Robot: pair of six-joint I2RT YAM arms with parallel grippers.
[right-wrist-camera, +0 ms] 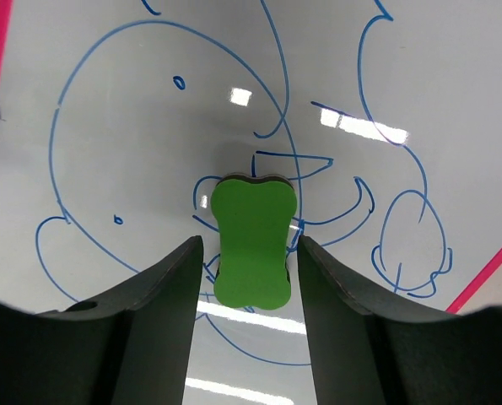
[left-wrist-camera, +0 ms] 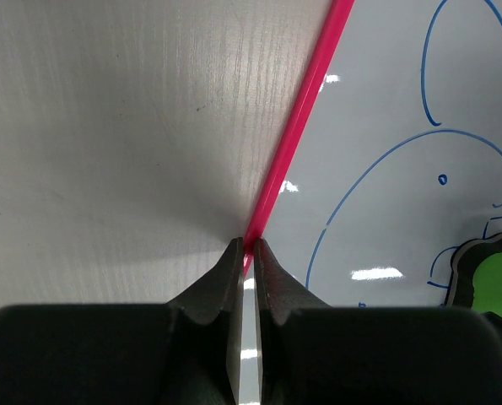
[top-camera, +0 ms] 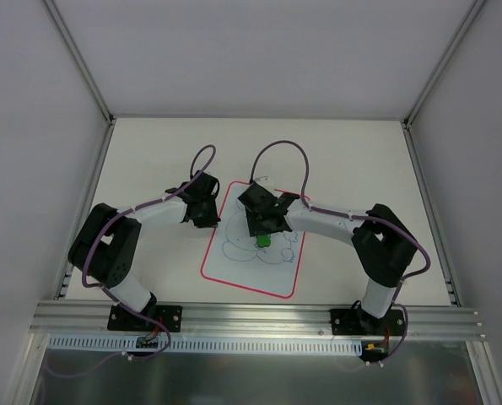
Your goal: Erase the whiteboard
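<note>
The whiteboard (top-camera: 252, 272) lies flat mid-table, pink-bordered and covered in blue scribbles (right-wrist-camera: 132, 93). On it rests a small green eraser (top-camera: 264, 240), bone-shaped in the right wrist view (right-wrist-camera: 252, 240). My right gripper (right-wrist-camera: 251, 242) is open and straddles the eraser, a finger on each side with gaps showing. My left gripper (left-wrist-camera: 246, 246) is shut, its tips down on the board's pink left border (left-wrist-camera: 297, 126); from above, this gripper (top-camera: 214, 216) sits at the board's upper left edge. The eraser also peeks in at the left wrist view's right edge (left-wrist-camera: 497, 285).
The pale tabletop (left-wrist-camera: 107, 126) spreads left of the board. White enclosure walls and metal posts (top-camera: 86, 63) ring the table. An aluminium rail (top-camera: 259, 319) with both arm bases runs along the near edge.
</note>
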